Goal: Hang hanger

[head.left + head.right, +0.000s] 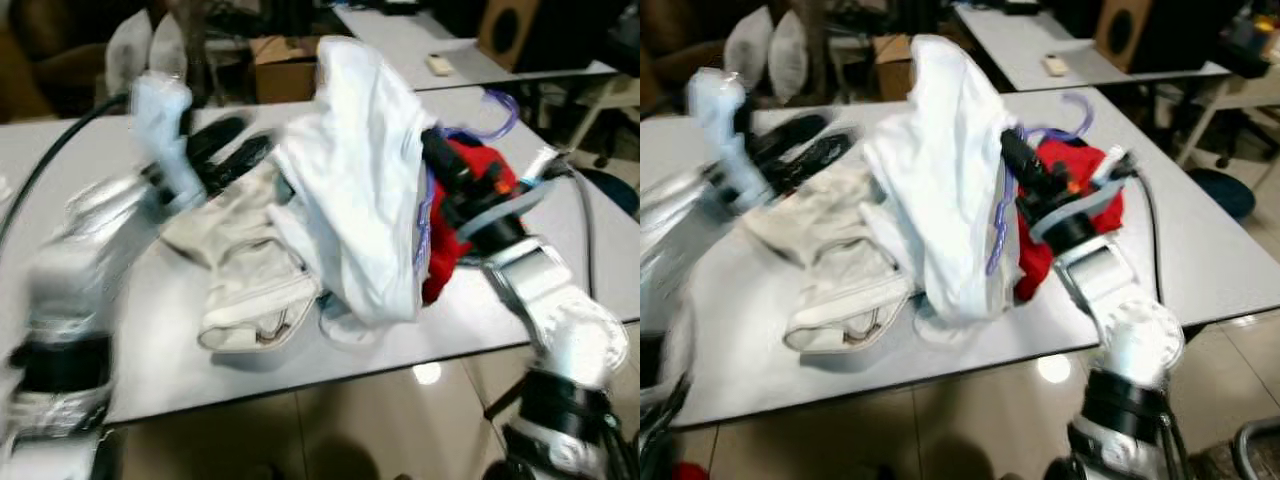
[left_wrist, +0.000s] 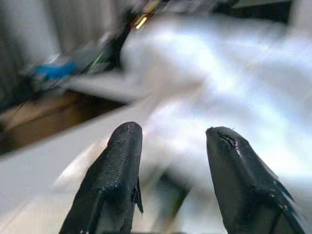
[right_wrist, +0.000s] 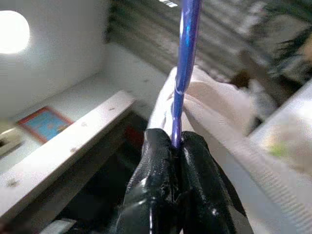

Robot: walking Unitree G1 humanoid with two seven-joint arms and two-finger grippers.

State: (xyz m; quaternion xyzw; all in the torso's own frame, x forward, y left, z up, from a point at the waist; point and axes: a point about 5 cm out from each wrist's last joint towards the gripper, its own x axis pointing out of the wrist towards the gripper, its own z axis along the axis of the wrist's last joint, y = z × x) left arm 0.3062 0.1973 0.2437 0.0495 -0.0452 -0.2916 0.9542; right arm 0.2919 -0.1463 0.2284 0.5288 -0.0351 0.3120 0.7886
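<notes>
On the left, the left gripper (image 1: 228, 150) hovers above the white table (image 1: 120, 330), its two black fingers (image 2: 122, 170) spread with a clear gap and nothing between them. It points toward the raised cloth, and my guess is it is there to steady or straighten the fabric rather than to carry anything. Beneath it a cream garment (image 1: 245, 290) lies crumpled on the tabletop, apparently waiting its turn.

In the middle, a white garment (image 1: 355, 170) hangs in the air over the table, draped in long folds and its lower edge reaching down to the cream garment. It hangs that way because it is carried on the purple hanger (image 1: 998, 225), whose thin plastic bar peeks out along the cloth's edge, with the hook curling up behind.

To the right, the right gripper (image 1: 1025, 165) is clamped tight on the hanger; in the right wrist view its fingertips (image 3: 161, 161) pinch the purple rod (image 3: 184, 73) with no gap left. Holding the rod keeps the hook free for a rail, I would think. Just behind that hand a red garment (image 1: 470, 210) sits bunched on the table.

No rail is visible here, so the hanging itself seems not yet done. Everything is blurred, so finer detail escapes me.
</notes>
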